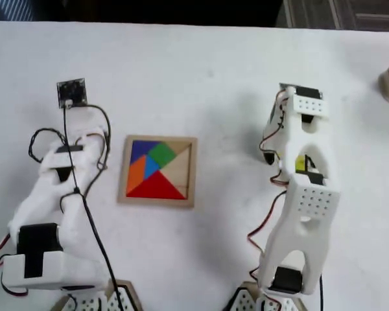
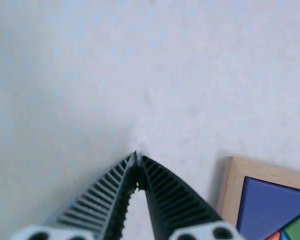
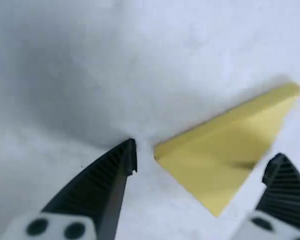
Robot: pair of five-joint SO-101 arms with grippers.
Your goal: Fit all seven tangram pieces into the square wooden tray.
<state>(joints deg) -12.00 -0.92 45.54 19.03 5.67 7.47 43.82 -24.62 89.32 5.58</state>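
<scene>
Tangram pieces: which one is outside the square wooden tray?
The yellow triangle, on the white table inside the open right gripper; the others sit in the wooden tray.

Setting is presenting as a robotics lab bench. A white-covered table (image 1: 201,65) is carrying the left arm (image 1: 52,188) and right arm (image 1: 305,194), both of white printed plastic, with bare wiring (image 1: 262,227) trailing and a small circuit board (image 1: 71,92) mounted on the left arm's wrist.
</scene>
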